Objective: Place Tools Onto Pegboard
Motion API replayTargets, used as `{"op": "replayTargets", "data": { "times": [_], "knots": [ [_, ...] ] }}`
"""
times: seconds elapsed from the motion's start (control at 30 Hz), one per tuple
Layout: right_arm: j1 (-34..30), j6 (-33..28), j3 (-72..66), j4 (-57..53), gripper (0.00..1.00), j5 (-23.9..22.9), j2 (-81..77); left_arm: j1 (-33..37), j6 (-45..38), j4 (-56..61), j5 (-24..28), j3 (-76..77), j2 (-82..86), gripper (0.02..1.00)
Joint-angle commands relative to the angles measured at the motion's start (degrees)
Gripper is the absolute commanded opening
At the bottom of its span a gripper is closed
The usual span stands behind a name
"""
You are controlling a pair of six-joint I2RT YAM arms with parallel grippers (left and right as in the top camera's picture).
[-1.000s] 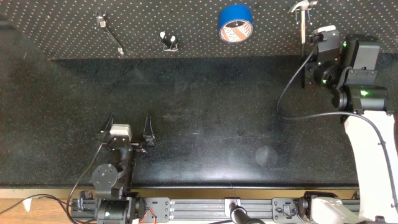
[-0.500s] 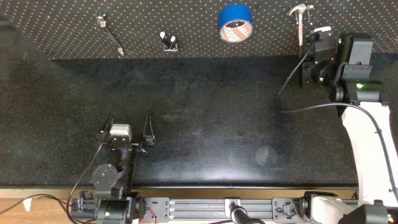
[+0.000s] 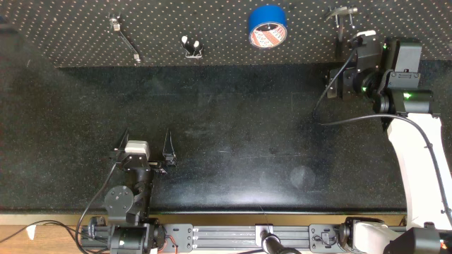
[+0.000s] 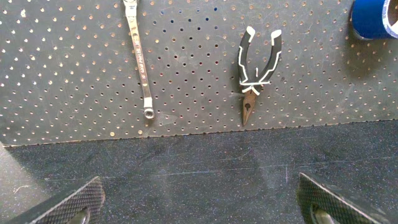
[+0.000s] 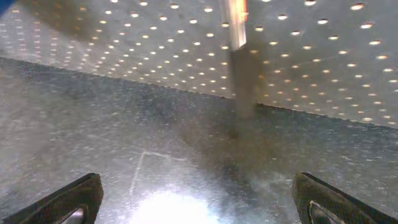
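Pegboard (image 3: 56, 28): it stands along the far edge of the black table (image 3: 233, 127), and four things are hanging on it.
Wrench (image 3: 124, 39): farthest to the left on the board, long axis up and down, a little tilted.
Left gripper (image 3: 146, 141): it is held well above the table near its own base, fingers spread wide with nothing between them. It is well apart from the board.
Pliers (image 3: 191, 46): on the board just to the right of the wrench, handles up and nose pointing down.
Tape roll (image 3: 267, 27): blue, on the board right of the middle.
Hammer (image 3: 343, 21): farthest to the right on the board, head at the top and handle pointing straight down toward the table. It seems to hang from its hook by itself.
Right gripper (image 5: 196, 186): it is near the foot of the board, fingers released and wide apart, grasping nothing. The hammer handle is directly ahead, between the two fingers' lines but not touching them.
Key relation: the hammer is straight in front of the right gripper and above it, its long axis along the board. The right arm is much the nearer one.
Judgement: all tools look placed. Probably the right arm only needs to pull straight back, so that no finger knocks the handle.
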State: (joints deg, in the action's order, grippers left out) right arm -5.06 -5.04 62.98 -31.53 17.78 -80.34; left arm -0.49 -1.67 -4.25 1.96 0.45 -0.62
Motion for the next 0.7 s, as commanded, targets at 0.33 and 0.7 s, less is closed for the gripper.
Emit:
{"op": "replayTargets", "data": {
  "times": [0.33, 0.7],
  "knots": [
    [0.37, 0.11, -35.78, 37.53, 1.000, -5.31, 20.81, -0.24, -0.31, -0.31, -0.17, -0.13, 0.44, 0.996],
    [0.37, 2.23, -54.62, 46.27, 1.000, -5.14, 40.57, -0.24, -0.28, -0.31, -0.17, -0.13, 0.42, 0.996]
  ]
}}
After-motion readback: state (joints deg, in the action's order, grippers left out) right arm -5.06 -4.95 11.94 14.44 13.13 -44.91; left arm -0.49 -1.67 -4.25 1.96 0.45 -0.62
